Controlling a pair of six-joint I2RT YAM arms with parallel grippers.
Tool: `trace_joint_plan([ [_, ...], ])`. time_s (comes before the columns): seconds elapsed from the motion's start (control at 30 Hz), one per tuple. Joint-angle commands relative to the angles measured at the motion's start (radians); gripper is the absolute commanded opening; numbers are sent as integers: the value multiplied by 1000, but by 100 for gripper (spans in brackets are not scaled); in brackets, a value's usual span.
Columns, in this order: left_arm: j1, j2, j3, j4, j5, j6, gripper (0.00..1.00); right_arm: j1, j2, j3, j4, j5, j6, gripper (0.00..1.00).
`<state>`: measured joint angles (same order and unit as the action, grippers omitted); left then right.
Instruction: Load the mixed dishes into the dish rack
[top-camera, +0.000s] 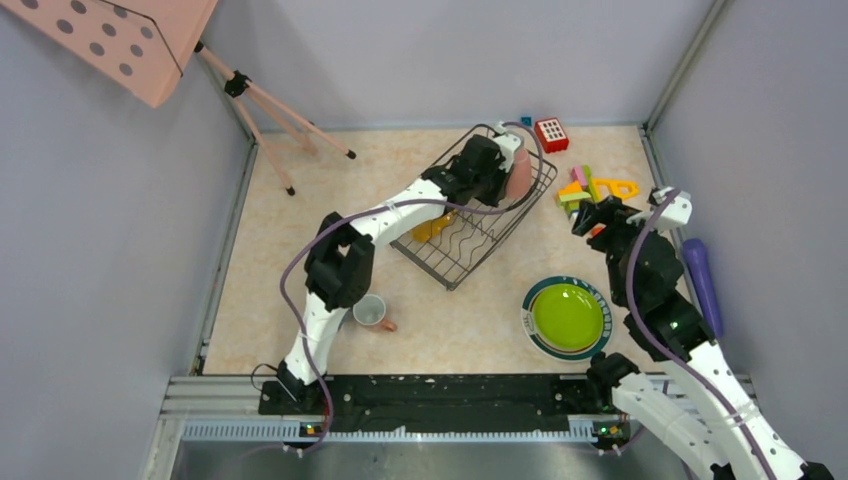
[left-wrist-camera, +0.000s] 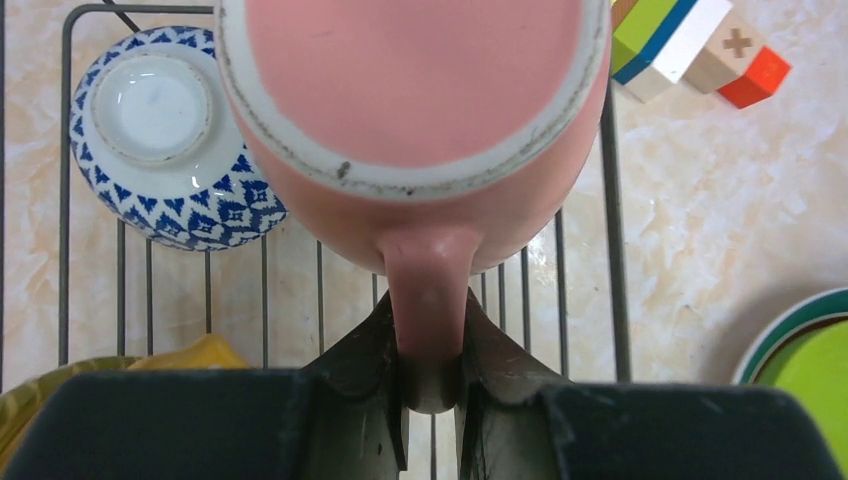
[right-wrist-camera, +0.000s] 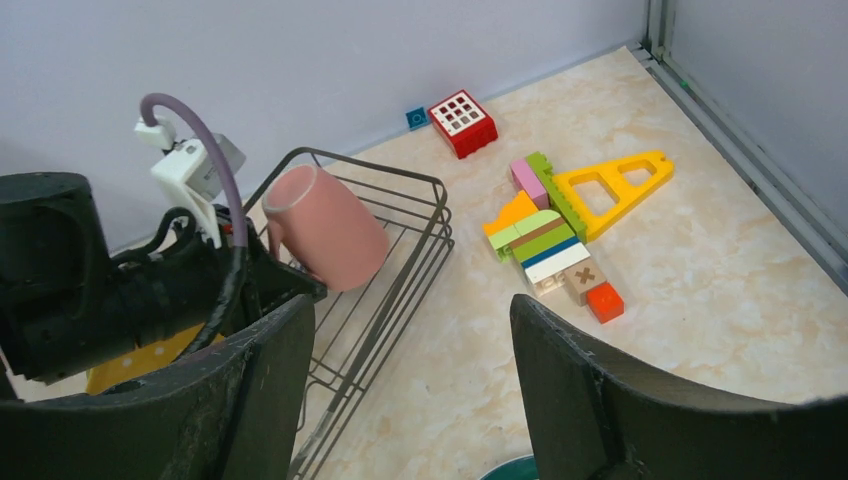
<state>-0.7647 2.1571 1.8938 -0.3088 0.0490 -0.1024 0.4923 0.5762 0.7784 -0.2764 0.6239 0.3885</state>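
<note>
My left gripper (top-camera: 503, 168) is shut on the handle of the pink mug (top-camera: 519, 176) and holds it over the far corner of the dish rack (top-camera: 470, 246). In the left wrist view the mug's base (left-wrist-camera: 410, 90) faces the camera and the gripper (left-wrist-camera: 432, 335) pinches its handle. A blue patterned bowl (left-wrist-camera: 165, 135) lies upside down in the rack, and a yellow plate (top-camera: 432, 228) is in it too. The lime-green plate (top-camera: 567, 316) rests on the white plate with dark green rim (top-camera: 533, 297). A grey mug (top-camera: 369, 311) lies by the left arm. My right gripper (top-camera: 588, 218) is open and empty.
Colourful toy blocks (top-camera: 592, 188) lie right of the rack, close to my right gripper, with a red block (top-camera: 551, 133) by the back wall. A purple cylinder (top-camera: 703, 278) lies along the right wall. A tripod (top-camera: 272, 112) stands at the back left.
</note>
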Motion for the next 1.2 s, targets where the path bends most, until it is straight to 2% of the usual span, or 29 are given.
trace_joint_plan([
  [0.0,13,33,116,72,21,34,0,-7,-2,-9,30,-7,17,70],
  [0.4,33,163,159,152,65,36,0,-6,26,-35,67,-26,20,69],
  [0.8,33,265,265,141,69,63,2,-6,25,-72,86,10,34,69],
  [0.87,33,278,278,139,68,61,9,-7,17,-74,87,15,34,69],
  [1.07,31,272,281,134,75,52,54,-6,13,-73,78,31,35,71],
  [1.17,30,240,266,132,75,54,62,-6,28,-60,49,29,52,72],
])
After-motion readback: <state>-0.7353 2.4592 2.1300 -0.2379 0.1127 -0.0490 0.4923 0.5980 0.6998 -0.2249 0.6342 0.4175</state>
